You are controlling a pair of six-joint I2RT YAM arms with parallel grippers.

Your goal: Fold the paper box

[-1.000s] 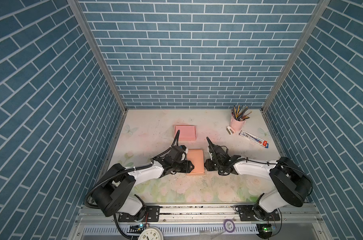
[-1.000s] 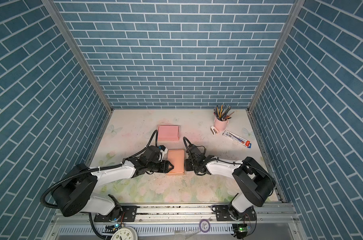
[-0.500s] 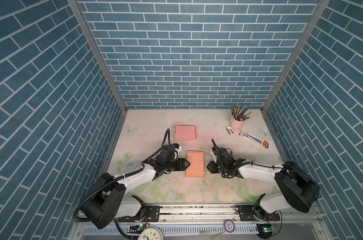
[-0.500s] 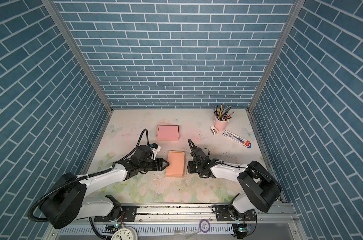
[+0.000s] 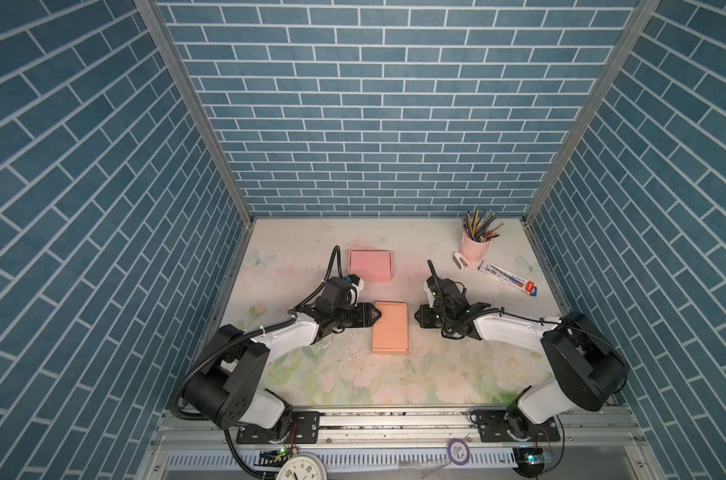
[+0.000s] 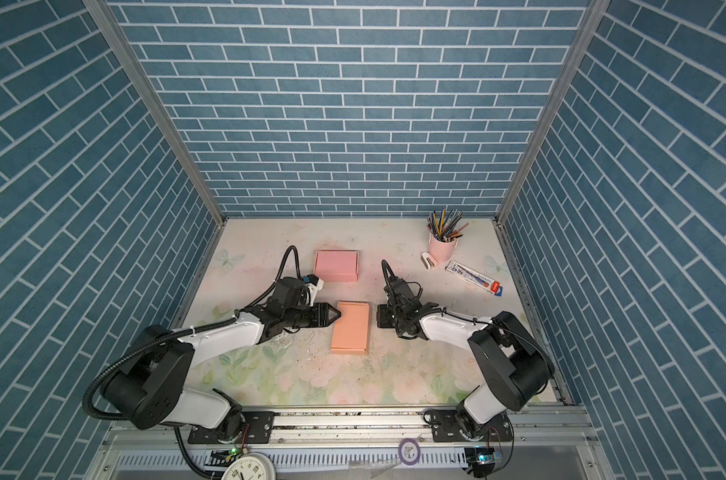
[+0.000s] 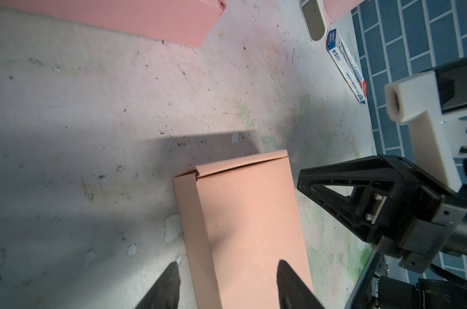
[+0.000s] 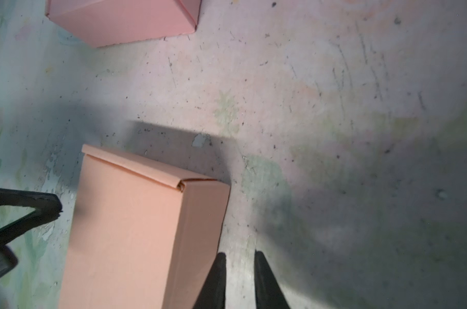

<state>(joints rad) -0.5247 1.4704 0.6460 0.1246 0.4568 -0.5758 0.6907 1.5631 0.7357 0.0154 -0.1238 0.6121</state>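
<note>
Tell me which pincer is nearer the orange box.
Left. In both top views the left pincer has its tips at the left edge of the orange box, overlapping it. The right pincer sits just off its right side, with a small gap showing.

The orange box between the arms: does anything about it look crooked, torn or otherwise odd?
Nothing serious. The orange box lies closed and flat, untorn. Only its end flap sits slightly proud, leaving a thin dark slit at one corner. The table beside it is scuffed, with flaked patches in its print.
</note>
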